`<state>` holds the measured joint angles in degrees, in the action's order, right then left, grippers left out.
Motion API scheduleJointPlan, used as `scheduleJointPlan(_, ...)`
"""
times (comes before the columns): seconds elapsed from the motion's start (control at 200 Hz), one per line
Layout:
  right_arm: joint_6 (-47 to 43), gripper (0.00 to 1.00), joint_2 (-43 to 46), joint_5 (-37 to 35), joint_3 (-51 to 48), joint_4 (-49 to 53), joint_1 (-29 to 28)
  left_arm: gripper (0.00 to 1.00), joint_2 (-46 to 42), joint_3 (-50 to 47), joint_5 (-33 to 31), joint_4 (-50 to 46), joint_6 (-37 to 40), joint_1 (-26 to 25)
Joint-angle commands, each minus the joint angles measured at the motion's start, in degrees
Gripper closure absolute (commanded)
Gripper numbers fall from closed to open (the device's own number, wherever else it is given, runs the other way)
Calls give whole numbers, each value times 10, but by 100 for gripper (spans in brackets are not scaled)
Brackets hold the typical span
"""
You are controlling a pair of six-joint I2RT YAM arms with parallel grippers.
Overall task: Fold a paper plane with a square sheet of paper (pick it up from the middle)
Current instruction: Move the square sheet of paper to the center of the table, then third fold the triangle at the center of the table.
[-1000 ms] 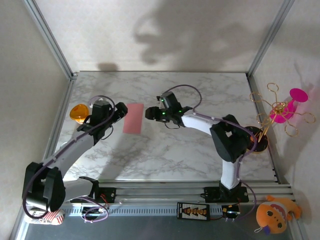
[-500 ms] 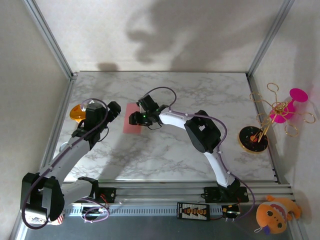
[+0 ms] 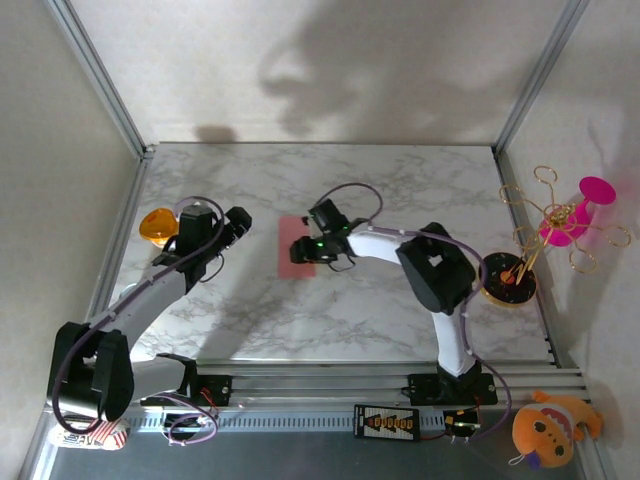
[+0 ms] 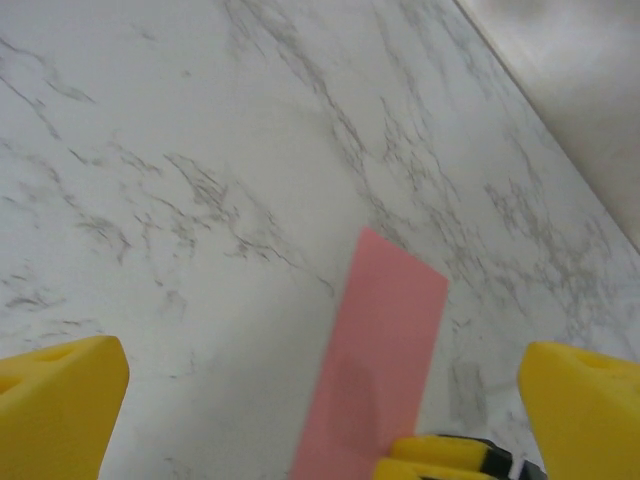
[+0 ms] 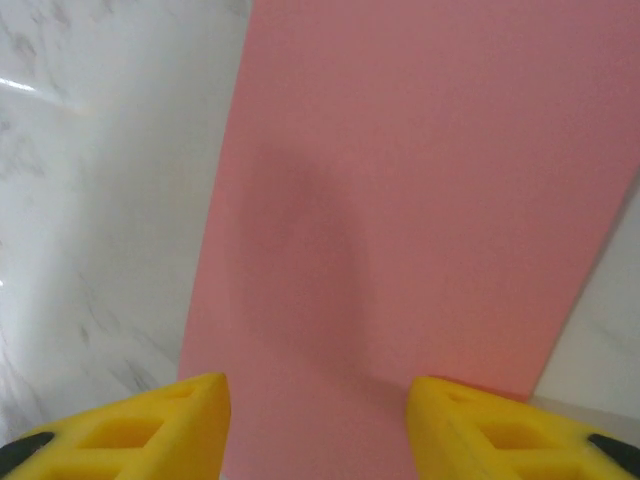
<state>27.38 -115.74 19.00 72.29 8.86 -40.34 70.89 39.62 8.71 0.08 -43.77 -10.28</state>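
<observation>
Sheet of paper (image 3: 290, 250) dragged toward the middle of the table (image 3: 400, 180).
Pulled away from the left edge under half-parted right jaws, nothing pinched; left jaws spread wide and empty, so likely better placed for folding.

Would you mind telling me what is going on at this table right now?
Two robot arms are at work on folding a paper plane. The salmon-pink sheet of paper lies flat on the marble table, showing as a narrow rectangle. The right gripper is low over the sheet with its fingers apart and nothing gripped. The left gripper is wide open just beside the sheet.
</observation>
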Motion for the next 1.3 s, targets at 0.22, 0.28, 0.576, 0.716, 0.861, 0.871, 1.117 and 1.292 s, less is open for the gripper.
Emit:
scheduleJointPlan(0.22, -19, 48, 126, -31, -83, -16, 38, 1, 61, -7, 107, 86, -41, -37)
scheduleJointPlan(0.28, 29, 48, 137, -69, -85, -22, 39, 0, 69, -15, 115, 99, -57, -54)
scheduleJointPlan(0.576, 128, 55, 119, -82, -106, -31, 42, 4, 132, -32, 142, 135, -119, -144)
scheduleJointPlan(0.716, 132, 56, 99, -71, -106, -29, 42, 12, 171, -23, 159, 147, -132, -171)
scheduleJointPlan(0.861, 136, 57, 83, -59, -108, -24, 42, 22, 205, -5, 161, 133, -138, -193)
scheduleJointPlan(0.871, 136, 57, 81, -59, -107, -24, 43, 23, 207, -4, 162, 133, -139, -194)
scheduleJointPlan(1.117, 144, 57, 57, -70, -117, -6, 45, 45, 239, 5, 176, 135, -146, -210)
scheduleJointPlan(1.292, 147, 58, 44, -70, -120, 5, 47, 54, 243, 21, 174, 105, -122, -212)
